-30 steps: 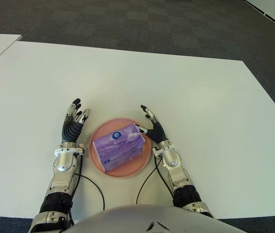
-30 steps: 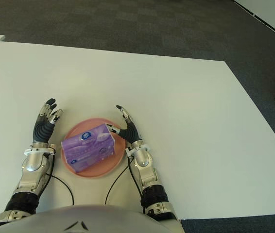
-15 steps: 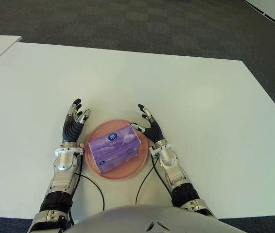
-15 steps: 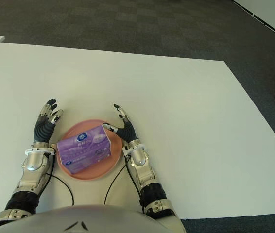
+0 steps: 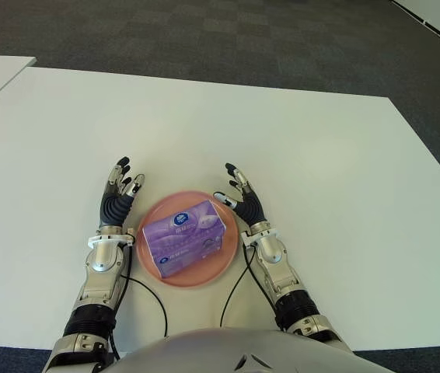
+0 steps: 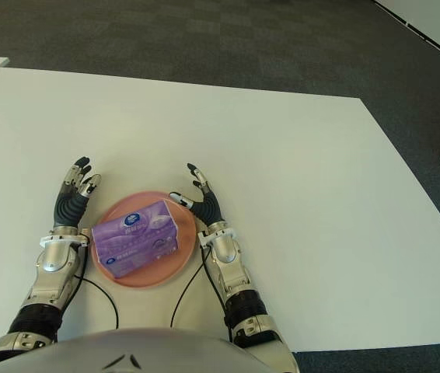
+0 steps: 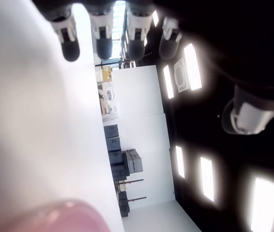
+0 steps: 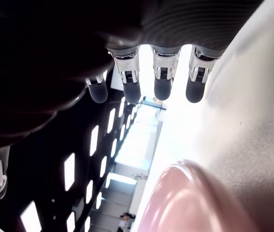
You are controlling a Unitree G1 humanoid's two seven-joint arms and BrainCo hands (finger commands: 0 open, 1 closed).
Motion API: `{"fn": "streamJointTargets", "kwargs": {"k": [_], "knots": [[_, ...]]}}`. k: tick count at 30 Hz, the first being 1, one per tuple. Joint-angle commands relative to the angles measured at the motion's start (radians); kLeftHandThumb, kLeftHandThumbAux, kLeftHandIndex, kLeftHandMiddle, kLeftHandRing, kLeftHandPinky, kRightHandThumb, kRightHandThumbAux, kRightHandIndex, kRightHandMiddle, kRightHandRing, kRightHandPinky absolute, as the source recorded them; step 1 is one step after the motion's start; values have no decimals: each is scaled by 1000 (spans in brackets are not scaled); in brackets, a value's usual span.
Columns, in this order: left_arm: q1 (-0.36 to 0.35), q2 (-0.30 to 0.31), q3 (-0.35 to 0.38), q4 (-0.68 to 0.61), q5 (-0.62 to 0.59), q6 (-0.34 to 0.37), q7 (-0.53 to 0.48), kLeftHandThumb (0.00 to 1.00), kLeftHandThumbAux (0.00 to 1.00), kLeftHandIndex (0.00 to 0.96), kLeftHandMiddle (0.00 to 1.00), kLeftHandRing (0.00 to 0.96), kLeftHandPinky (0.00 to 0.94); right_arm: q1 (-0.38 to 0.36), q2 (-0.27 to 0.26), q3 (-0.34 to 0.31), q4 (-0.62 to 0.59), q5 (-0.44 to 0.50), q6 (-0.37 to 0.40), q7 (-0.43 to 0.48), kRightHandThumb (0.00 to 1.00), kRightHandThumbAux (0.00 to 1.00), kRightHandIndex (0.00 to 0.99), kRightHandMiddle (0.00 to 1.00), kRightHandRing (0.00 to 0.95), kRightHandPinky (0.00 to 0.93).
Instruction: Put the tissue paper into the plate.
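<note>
While the tissue pack point(image 5: 184, 237) is lying in the plate point(image 5: 158, 214) near the table's point(image 5: 321, 155) front edge, you are risking nudging it with either spread, empty right hand point(image 5: 239, 203) or left hand point(image 5: 119, 194).

Table point(image 5: 298, 140) bare beyond plate point(image 5: 158, 272).

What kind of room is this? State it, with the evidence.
Probably an office or lab test space: a large bare white table, dark grey carpet tiles on the floor beyond it, and rows of ceiling light panels showing in the left wrist view.
</note>
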Motion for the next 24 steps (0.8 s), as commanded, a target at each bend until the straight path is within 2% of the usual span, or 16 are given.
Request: {"fn": "streamJointTargets", "kwargs": {"k": [1,8,16,24], "knots": [[37,-1,1,59,10,-8,1,0,445,0,0,0,0,52,9,-10,97,21,-28,-38,129,480,0,0,0,0],[33,-1,6,61,6,-5,1,0,450,0,0,0,0,24,10,-19,199,26,-87,-95,108,500,0,0,0,0],[37,-1,9,55,5,-8,0,0,457,0,0,0,0,-16,11,-31,277,36,-117,-134,92,515,0,0,0,0],[41,2,9,48,7,-3,0,0,465,0,0,0,0,28,48,-34,183,50,-90,-177,97,571,0,0,0,0]]}}
